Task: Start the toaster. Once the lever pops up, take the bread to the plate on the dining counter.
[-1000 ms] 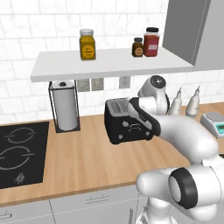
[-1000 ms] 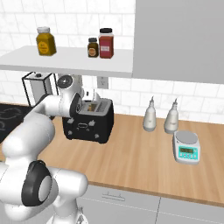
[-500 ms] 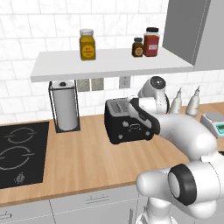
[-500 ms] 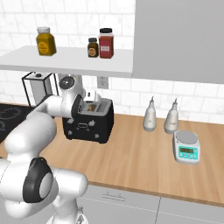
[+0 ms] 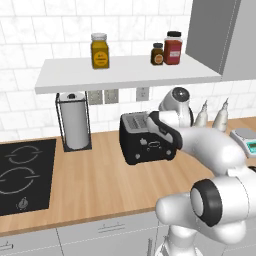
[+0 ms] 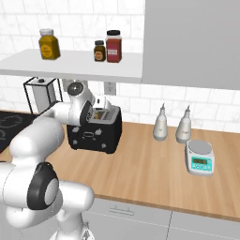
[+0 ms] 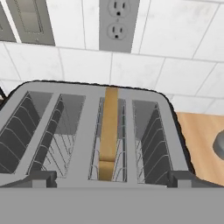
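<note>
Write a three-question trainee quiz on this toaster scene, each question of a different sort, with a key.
1. True or false: the bread stands on edge inside a slot of the toaster.
2. Counting from the left in the hand view, which of the four slots holds the bread: A first, B second, C third, D fourth?
3. Fill in: on the counter left of the toaster in the left base view stands a ____ holder.

Key: 1 true; 2 C; 3 paper towel.

Edged closer over the toaster (image 5: 147, 137), wrist swung slightly right toward the bread (image 7: 108, 131) slot.
</note>
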